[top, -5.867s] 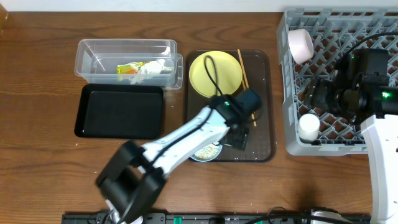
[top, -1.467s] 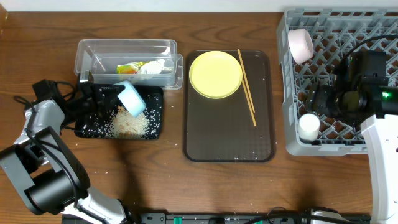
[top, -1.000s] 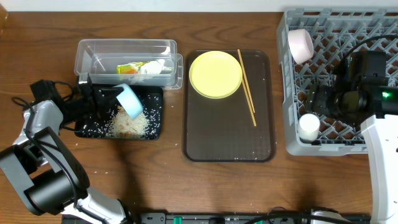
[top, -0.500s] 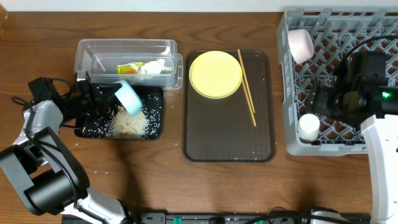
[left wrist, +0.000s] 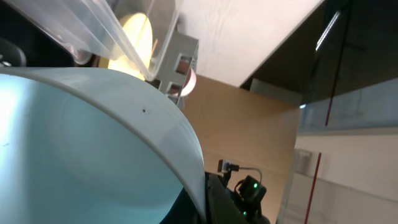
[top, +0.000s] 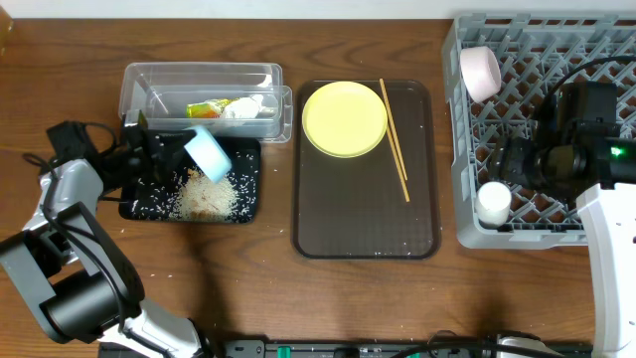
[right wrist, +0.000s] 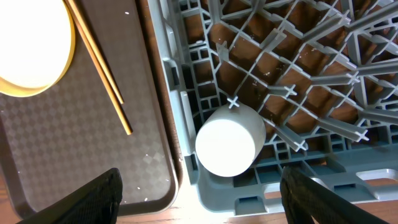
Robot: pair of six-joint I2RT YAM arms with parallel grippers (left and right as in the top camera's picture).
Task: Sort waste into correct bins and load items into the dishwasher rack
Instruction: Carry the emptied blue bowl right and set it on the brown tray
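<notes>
**Left arm tips blue bowl over black tray; right arm open above rack**

At the far left, the left gripper [top: 162,151] is clamped on the light blue bowl [top: 209,154]. The bowl is tilted on its side above the black tray [top: 248,159]. In the left wrist view the bowl's pale interior [left wrist: 81,149] fills the lower left of the frame.

A heap of white rice [top: 204,196] lies in the black tray, with loose grains scattered around it. Just behind the tray, the clear tub [top: 199,80] contains the wrapper [top: 207,108] and the crumpled tissue [top: 244,107].

At centre, the dark brown serving tray [top: 358,209] carries the yellow plate [top: 344,119] at its far end. The chopsticks [top: 395,139] lie just beside the plate.

At the right, the grey rack [top: 527,60] holds a pale pink bowl [top: 480,72] at its far left corner. The small cup [right wrist: 227,140] is at its near left corner. The right gripper [right wrist: 199,180] hangs above the rack near the cup, fingers spread wide, grasping nothing.
</notes>
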